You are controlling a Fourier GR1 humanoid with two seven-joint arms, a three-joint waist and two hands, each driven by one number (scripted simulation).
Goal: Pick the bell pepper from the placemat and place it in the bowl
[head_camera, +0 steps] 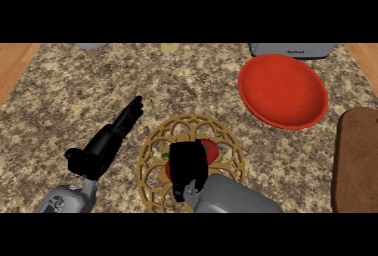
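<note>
Covering a red bell pepper [210,150] on the round golden openwork placemat [156,150], the right black hand [187,167] curls round it on the speckled granite counter [88,90]. Left black hand [111,140] rests beside, fingers straight. Farther off, right, sits the shallow red bowl [283,90], well apart.
</note>
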